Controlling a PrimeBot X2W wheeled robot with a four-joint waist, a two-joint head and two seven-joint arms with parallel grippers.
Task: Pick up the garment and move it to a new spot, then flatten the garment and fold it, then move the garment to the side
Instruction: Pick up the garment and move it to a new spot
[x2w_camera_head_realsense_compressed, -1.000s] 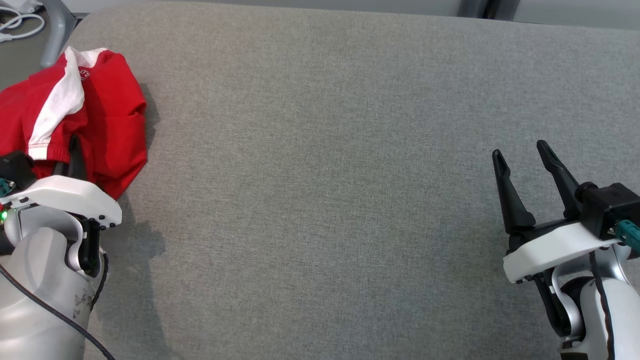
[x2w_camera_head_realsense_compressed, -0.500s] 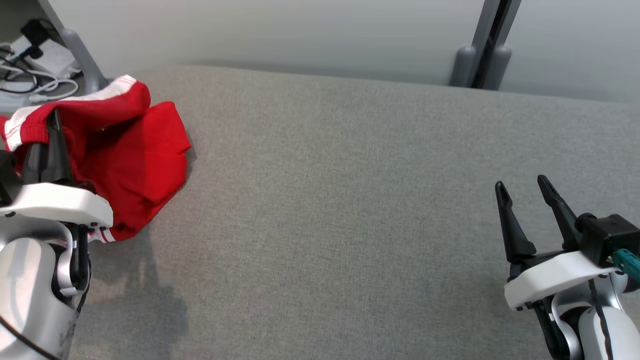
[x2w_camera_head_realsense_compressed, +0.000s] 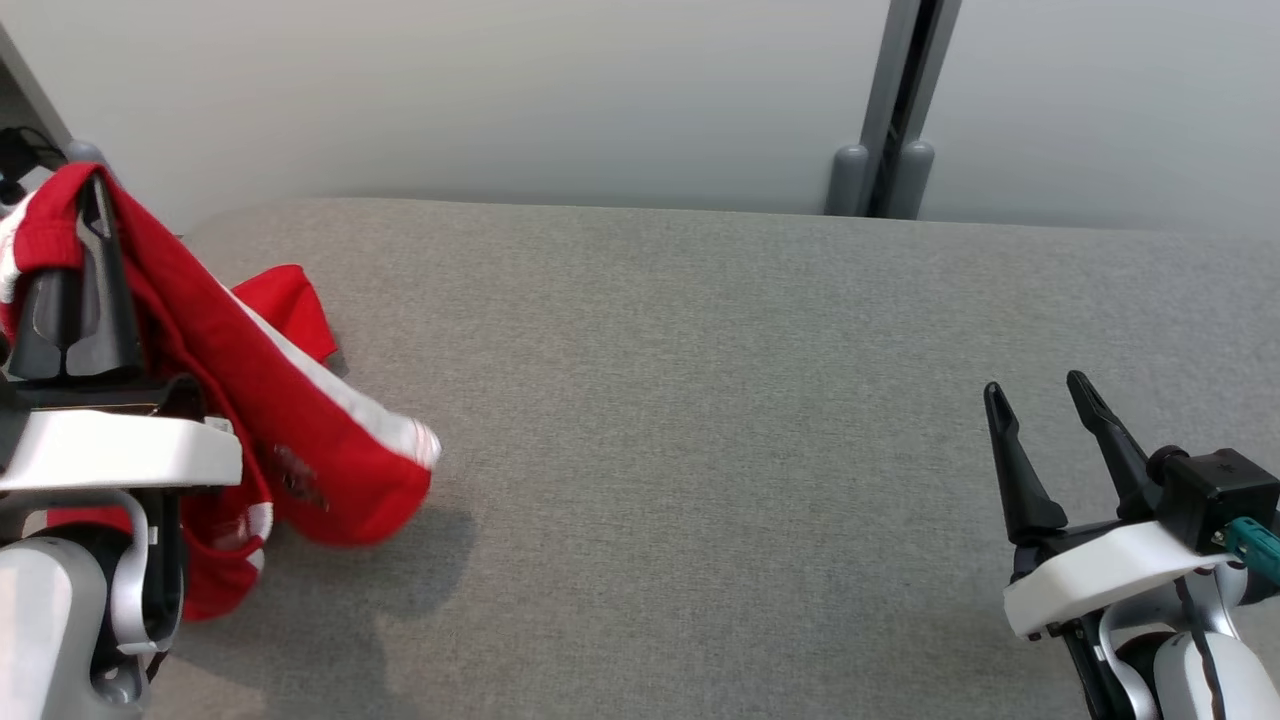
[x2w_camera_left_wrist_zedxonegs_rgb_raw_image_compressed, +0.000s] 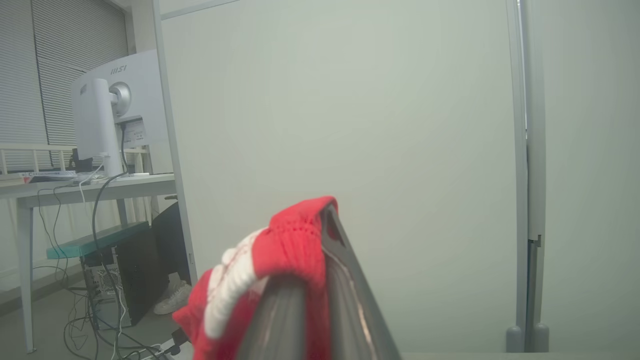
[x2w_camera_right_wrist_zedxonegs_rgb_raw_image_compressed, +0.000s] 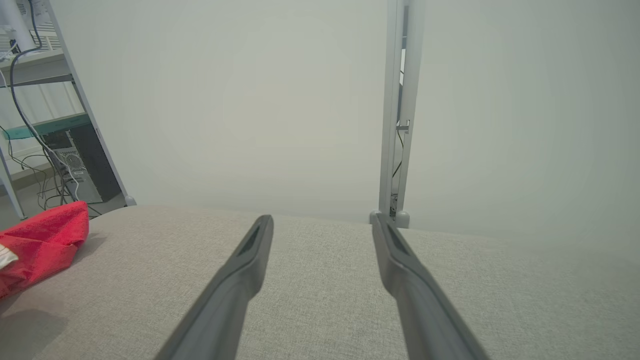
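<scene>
Off the grey padding (x2w_camera_head_realsense_compressed: 700, 400) at the left, the garment (x2w_camera_head_realsense_compressed: 300, 440) has been raised for relocation, clamped by the left gripper (x2w_camera_head_realsense_compressed: 92, 195); the right gripper (x2w_camera_head_realsense_compressed: 1033, 386) is held open.

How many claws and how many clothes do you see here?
Claws: 2, the left claw shut on the cloth, the right claw open and empty
Clothes: 1, the red garment with white stripes
Total: 3

Probably an office — monitor (x2w_camera_left_wrist_zedxonegs_rgb_raw_image_compressed: 117, 95) on a desk (x2w_camera_left_wrist_zedxonegs_rgb_raw_image_compressed: 140, 184), computer tower (x2w_camera_left_wrist_zedxonegs_rgb_raw_image_compressed: 137, 280) beneath, grey partition panels (x2w_camera_left_wrist_zedxonegs_rgb_raw_image_compressed: 350, 125).
</scene>
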